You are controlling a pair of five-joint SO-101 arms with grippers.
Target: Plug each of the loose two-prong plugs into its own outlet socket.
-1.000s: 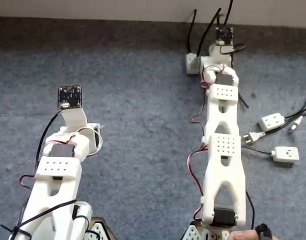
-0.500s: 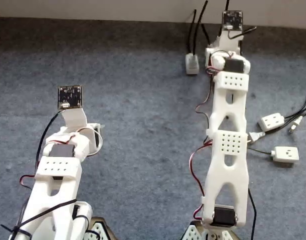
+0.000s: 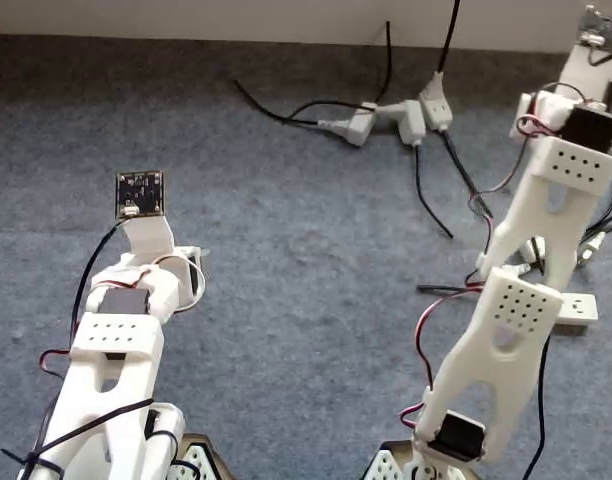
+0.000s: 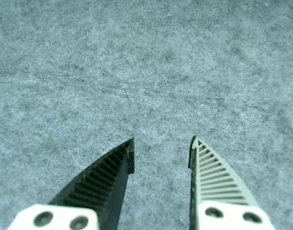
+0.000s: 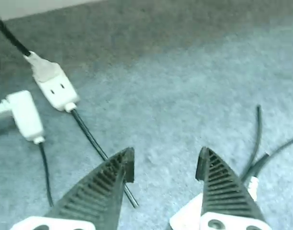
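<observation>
- Left gripper: one black and one white ribbed finger, jaws apart, nothing between them. It hangs over a bare patch of the grey carpeted tabletop. In the high view the left arm sits at 7 to 8 o'clock.
- Right gripper: black ribbed fingers, jaws parted, empty. In the high view the right arm lies from 5 o'clock out to the 1 o'clock corner.
- White two-slot outlet socket block: lies near the far edge between 12 and 1 o'clock, with a black lead at each end.
- Second white socket block: just beside the first, on its 9 o'clock side.
- White two-prong plug: at 12 o'clock, end to end with the second white socket block and touching it. Whether it is seated cannot be told. Its lead trails toward 11 o'clock.
- Flat white outlet socket: at 3 o'clock, partly behind the right arm, well apart from the 12 o'clock group.
- Black cables: these run loose from the 12 o'clock group toward the centre and 3 o'clock.
</observation>
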